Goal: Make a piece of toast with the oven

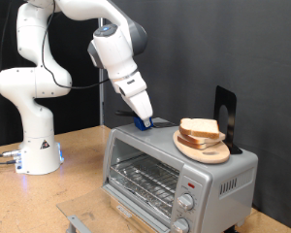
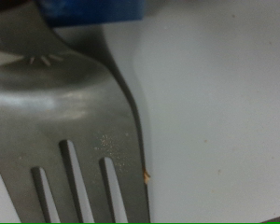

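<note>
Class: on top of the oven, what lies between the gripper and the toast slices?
In the exterior view, a slotted spatula lies between the gripper and the toast slices on their wooden plate.

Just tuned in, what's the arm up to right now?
The gripper is down on top of the toaster oven, at a slotted spatula that fills the wrist view. Two bread slices sit stacked on a round wooden plate on the oven's top. The oven door looks open, its rack bare.

Round plate [image 1: 206, 148] and black stand [image 1: 226, 116] crowd the oven [image 1: 175, 173] top.
</note>
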### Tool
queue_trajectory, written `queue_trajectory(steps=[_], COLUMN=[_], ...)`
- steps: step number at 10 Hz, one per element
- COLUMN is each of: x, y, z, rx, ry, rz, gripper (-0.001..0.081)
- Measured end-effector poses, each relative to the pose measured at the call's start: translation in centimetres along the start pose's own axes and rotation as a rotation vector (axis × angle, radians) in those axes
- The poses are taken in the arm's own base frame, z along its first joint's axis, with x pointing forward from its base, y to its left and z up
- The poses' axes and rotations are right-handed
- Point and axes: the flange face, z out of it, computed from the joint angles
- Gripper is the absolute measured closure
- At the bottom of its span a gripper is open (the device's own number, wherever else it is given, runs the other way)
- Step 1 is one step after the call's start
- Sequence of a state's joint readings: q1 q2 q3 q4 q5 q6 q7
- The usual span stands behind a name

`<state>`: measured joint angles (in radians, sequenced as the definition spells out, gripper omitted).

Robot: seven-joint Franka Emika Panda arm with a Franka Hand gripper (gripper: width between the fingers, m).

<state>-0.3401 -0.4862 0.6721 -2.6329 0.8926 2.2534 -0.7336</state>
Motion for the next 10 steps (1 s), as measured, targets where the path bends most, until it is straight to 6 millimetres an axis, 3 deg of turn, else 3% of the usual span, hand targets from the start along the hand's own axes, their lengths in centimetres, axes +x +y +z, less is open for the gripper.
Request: queue_trajectory(steps=[1,2,3,4,5,8,10], x=[0.0,0.0,-0.1,-0.1,-0.1,0.0,0.2], y=[0.0,0.0,0.0,0.0,0.0,0.0,0.0], z=[0.0,0.0,0.0,0.0,0.0,-0.2,-1.8], rx=[0.000,0.000,0.000,0.000,0.001,0.011,0.055], ry=[0.000,0.000,0.000,0.000,0.000,0.011,0.026], rz=[0.002,0.005,0.007,0.009,0.011,0.038,0.072], gripper=[0.0001,0.0124,0.0124,0.0262,0.0323,0.0323,0.0323])
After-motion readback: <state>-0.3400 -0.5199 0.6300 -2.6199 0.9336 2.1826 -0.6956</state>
